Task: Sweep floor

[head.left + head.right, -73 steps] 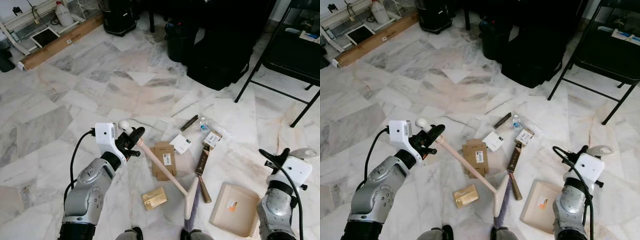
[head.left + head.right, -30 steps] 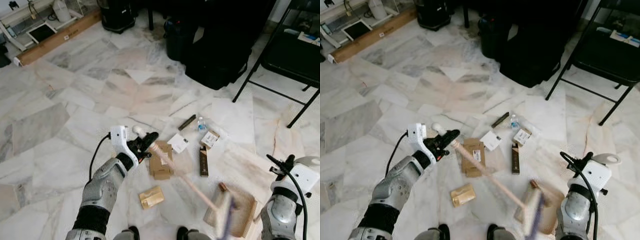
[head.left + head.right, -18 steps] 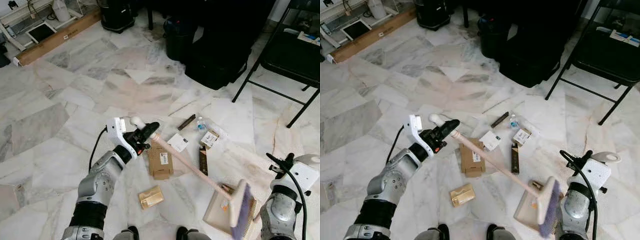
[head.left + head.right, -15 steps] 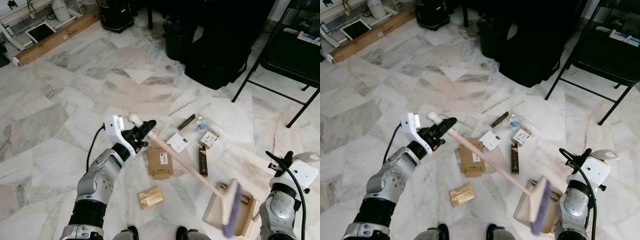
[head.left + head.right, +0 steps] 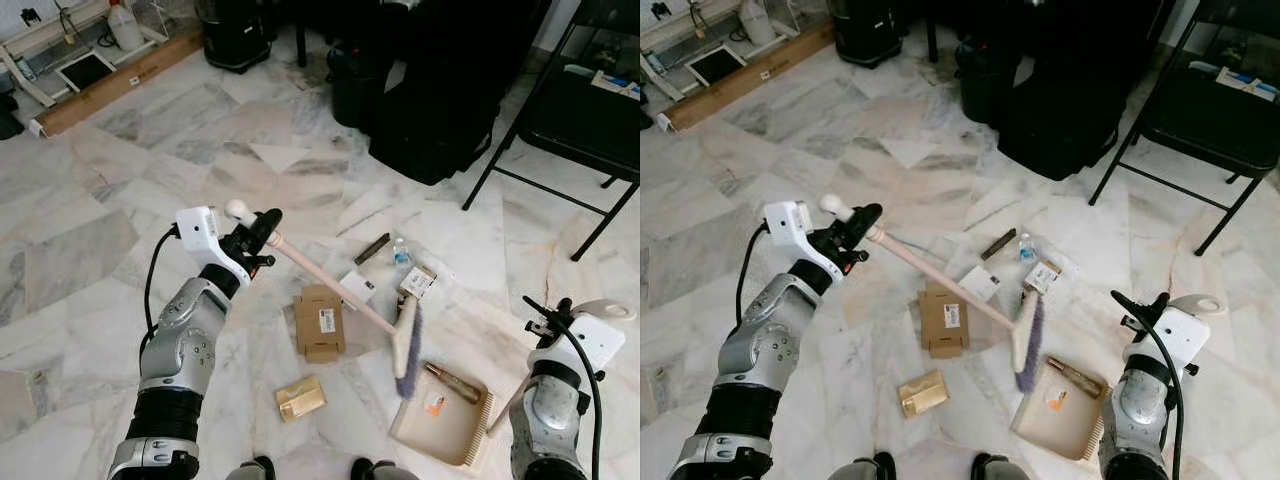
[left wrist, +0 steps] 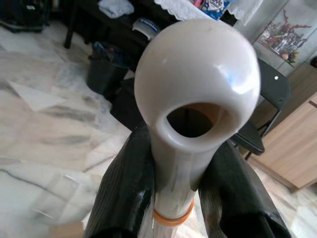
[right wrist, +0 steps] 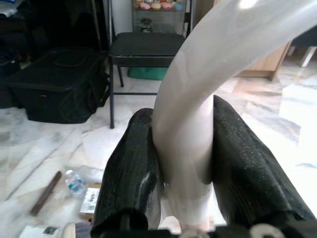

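Observation:
My left gripper (image 5: 258,232) is shut on the top end of a pale broom handle (image 5: 320,280); its rounded knob (image 6: 198,74) stands up between the black fingers. The handle slants down to the right, ending in a broom head (image 5: 407,340) with purple bristles, just left of the beige dustpan (image 5: 440,425). A brown bar (image 5: 452,381) lies in the pan. My right gripper (image 5: 552,320) is shut on the pan's white curved handle (image 7: 208,74). On the floor lie a flat cardboard box (image 5: 320,322), a gold packet (image 5: 300,398), a white card (image 5: 357,288), a small box (image 5: 420,282), a little bottle (image 5: 401,252) and a dark stick (image 5: 372,248).
Past the litter stand a large black case (image 5: 440,110) and a black bin (image 5: 355,80). A black folding chair (image 5: 570,110) is at the far right. A long wooden plank (image 5: 110,85) lies at the far left. Open marble floor (image 5: 90,250) stretches to my left.
The broom head has swung back left from over the dustpan and now sits by the pan's left edge. A brown bar now lies in the pan. My left gripper rose slightly up-left.

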Motion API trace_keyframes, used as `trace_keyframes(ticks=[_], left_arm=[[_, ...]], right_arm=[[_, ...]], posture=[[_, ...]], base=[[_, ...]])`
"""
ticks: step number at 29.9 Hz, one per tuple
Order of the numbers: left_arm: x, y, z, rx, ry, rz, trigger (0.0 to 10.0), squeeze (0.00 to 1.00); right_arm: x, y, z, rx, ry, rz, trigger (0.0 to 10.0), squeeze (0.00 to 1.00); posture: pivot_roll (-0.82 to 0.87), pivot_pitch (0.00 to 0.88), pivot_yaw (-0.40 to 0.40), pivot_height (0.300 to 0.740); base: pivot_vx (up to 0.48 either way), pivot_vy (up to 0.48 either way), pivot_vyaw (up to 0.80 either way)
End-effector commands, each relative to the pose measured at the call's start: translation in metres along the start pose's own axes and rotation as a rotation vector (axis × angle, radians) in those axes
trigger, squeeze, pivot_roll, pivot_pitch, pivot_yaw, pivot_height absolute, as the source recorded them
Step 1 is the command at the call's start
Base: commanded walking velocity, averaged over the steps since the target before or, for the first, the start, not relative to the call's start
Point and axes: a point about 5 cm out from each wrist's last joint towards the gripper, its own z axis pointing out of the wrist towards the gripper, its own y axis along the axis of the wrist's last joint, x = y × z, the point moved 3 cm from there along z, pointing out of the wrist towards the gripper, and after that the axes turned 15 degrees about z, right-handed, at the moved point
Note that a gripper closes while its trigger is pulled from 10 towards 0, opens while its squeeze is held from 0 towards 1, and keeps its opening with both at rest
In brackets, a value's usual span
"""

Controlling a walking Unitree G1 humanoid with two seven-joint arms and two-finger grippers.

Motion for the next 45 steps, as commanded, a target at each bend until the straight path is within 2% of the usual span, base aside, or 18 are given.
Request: trace_keyframes(ticks=[1,16,24,39,45], left_arm=[[0.002,0.009,0.003,-0.041,0.011,0.005,10.0,0.0],[-0.007,0.002,0.008,-0.031,-0.011,0.028,10.0,0.0],[-0.015,-0.007,0.004,-0.015,-0.034,0.016,10.0,0.0],[-0.025,-0.014,0.004,-0.001,-0.06,0.009,10.0,0.0],[-0.021,-0.011,0.002,-0.01,-0.03,0.043,10.0,0.0]], right_arm=[[0.01,-0.042,-0.028,0.197,0.002,0.048,10.0,0.0],[0.027,-0.033,-0.02,0.162,0.055,0.125,10.0,0.0],[0.04,-0.015,-0.011,0.081,0.091,0.191,10.0,0.0],[0.041,-0.005,-0.012,0.024,0.132,0.231,10.0,0.0],[0.045,0.01,-0.008,-0.038,0.149,0.261,10.0,0.0]], posture=[[0.11,0.129,0.106,0.74],[0.09,0.103,0.108,0.74],[0.09,0.086,0.107,0.74],[0.08,0.071,0.101,0.74],[0.06,0.064,0.1,0.74]], base=[[0.0,0.0,0.0],[0.0,0.0,0.0],[0.0,0.0,0.0],[0.0,0.0,0.0],[0.0,0.0,0.0]])
